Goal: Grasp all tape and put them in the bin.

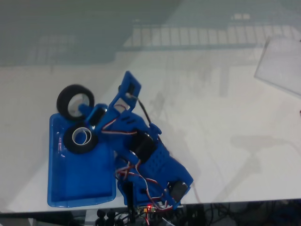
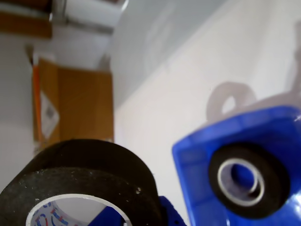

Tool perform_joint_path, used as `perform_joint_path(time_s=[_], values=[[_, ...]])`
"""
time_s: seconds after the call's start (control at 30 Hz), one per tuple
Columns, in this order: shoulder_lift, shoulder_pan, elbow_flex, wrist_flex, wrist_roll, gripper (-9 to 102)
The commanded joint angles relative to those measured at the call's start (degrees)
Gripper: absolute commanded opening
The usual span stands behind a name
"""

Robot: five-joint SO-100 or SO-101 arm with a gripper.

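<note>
In the fixed view, my blue gripper (image 1: 83,107) is shut on a black tape roll (image 1: 74,101) with a pale core. It holds the roll on edge at the far left corner of the blue bin (image 1: 80,183). A second black tape roll (image 1: 81,138) lies flat inside the bin near its far end. In the wrist view, the held roll (image 2: 80,183) sits large at the lower left, with a blue finger (image 2: 106,217) showing through its core. To its right are the bin (image 2: 193,165) and the roll lying in it (image 2: 249,181).
The arm's blue body and base (image 1: 155,174), with wires, stand just right of the bin at the table's front edge. A clear plastic sheet (image 1: 282,66) lies at the far right. The white table (image 1: 211,117) stretches right of the arm. A cardboard box (image 2: 75,103) stands beyond the table.
</note>
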Motion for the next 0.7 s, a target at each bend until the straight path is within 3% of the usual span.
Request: perform_joint_path(time_s=[0.0,0.67], values=[[4.6,-5.7,1.5,0.1,0.1,0],[9.9,-14.9,17.3,0.0,3.0,0]])
